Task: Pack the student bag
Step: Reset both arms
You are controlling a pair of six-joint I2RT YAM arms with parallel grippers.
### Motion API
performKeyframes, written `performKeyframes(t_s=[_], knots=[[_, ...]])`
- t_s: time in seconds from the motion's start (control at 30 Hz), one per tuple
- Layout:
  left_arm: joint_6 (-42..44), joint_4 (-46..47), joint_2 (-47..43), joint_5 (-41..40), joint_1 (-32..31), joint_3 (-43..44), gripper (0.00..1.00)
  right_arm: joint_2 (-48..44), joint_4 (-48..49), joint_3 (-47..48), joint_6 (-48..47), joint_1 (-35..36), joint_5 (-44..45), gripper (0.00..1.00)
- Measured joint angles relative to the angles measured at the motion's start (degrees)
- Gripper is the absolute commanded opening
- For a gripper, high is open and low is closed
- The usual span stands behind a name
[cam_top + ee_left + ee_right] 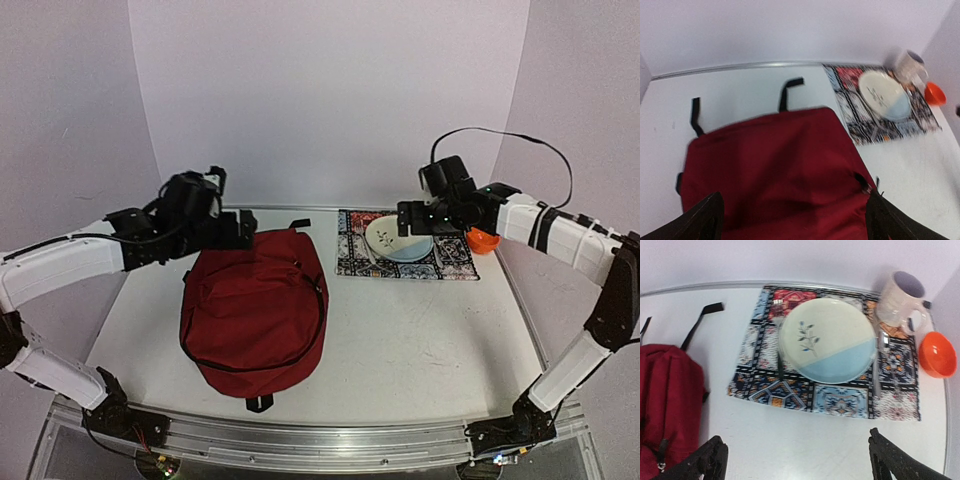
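Two pincers, both empty. Left pincer (243, 230) hovering at top end of student bag (255, 310), jaws standing wide apart. Right pincer (402, 220) hanging over plate (397, 240) on placemat (450, 262), jaws likewise apart. Bag lying flat on bench (420, 340), left of placemat, zipper looking shut. Am seeing no books or loose items waiting. Am judging packing done, or not begun; contents hidden, so cannot tell which.
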Motion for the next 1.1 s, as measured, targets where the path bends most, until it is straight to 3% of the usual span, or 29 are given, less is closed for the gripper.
performKeyframes(t_s=[0.27, 0.4, 0.53, 0.77, 1.1], knots=[[-2.85, 1.20, -5.83, 14.73, 33.60, -4.11, 0.99, -14.91, 5.02, -12.10, 1.47, -12.10, 5.22, 0.98], [-3.53, -0.03, -11.93, 18.23, 43.84, -7.64, 1.00, -28.30, 7.62, -20.44, 1.19, -14.54, 9.02, 0.98], [-1.80, -1.57, -22.14, 18.21, 44.56, -8.63, 0.99, -43.63, 8.57, -26.90, -0.18, -14.55, 11.84, 0.98], [2.11, -3.77, -36.56, 12.95, 40.34, -8.88, 0.99, -68.31, 9.05, -35.20, -3.53, -14.58, 12.38, 0.98], [5.17, -3.63, -57.96, 6.84, 39.34, -16.31, 1.00, -78.43, 4.61, -40.96, -7.43, -14.61, 8.37, 0.98]])
